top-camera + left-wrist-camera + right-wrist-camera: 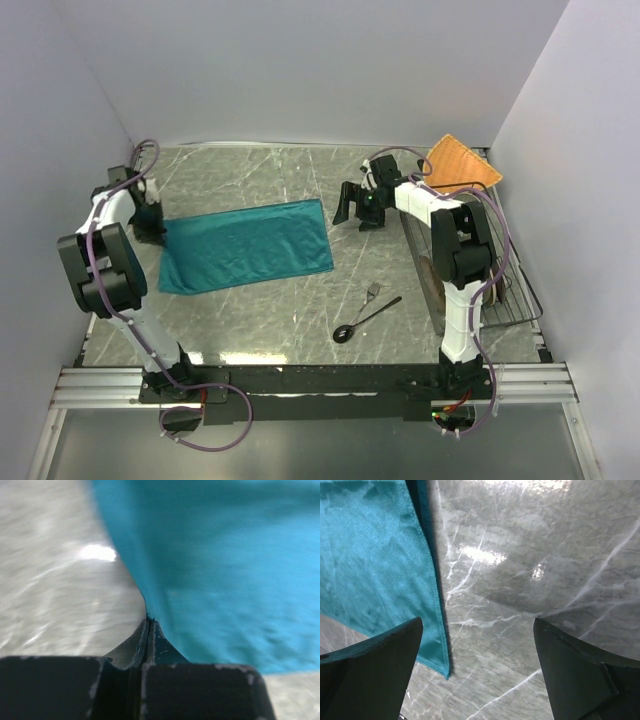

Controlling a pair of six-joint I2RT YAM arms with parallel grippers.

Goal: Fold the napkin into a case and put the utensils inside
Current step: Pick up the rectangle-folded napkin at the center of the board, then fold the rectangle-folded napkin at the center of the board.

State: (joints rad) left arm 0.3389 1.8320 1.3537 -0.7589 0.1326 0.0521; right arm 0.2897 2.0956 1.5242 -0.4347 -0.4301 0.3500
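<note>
The teal napkin (pixel 250 245) lies flat on the marble table, long side left to right. My left gripper (pixel 155 232) is at its left edge, jaws pressed together on the cloth's hem (pixel 147 616), and the napkin (pixel 225 570) spreads away to the right. My right gripper (pixel 352 212) hovers just past the napkin's far right corner, open wide over bare table (pixel 477 625). The napkin's hemmed right edge (pixel 432 605) lies beside its left finger (pixel 385 665). The silver fork (pixel 373 291) and the dark spoon (pixel 365 320) lie together on the table in front of the napkin's right end.
An orange woven cloth (pixel 460 165) lies at the back right corner. A wire rack (pixel 515 300) holding a round plate (pixel 432 280) stands along the right side beside the right arm. Grey walls close in the table on three sides.
</note>
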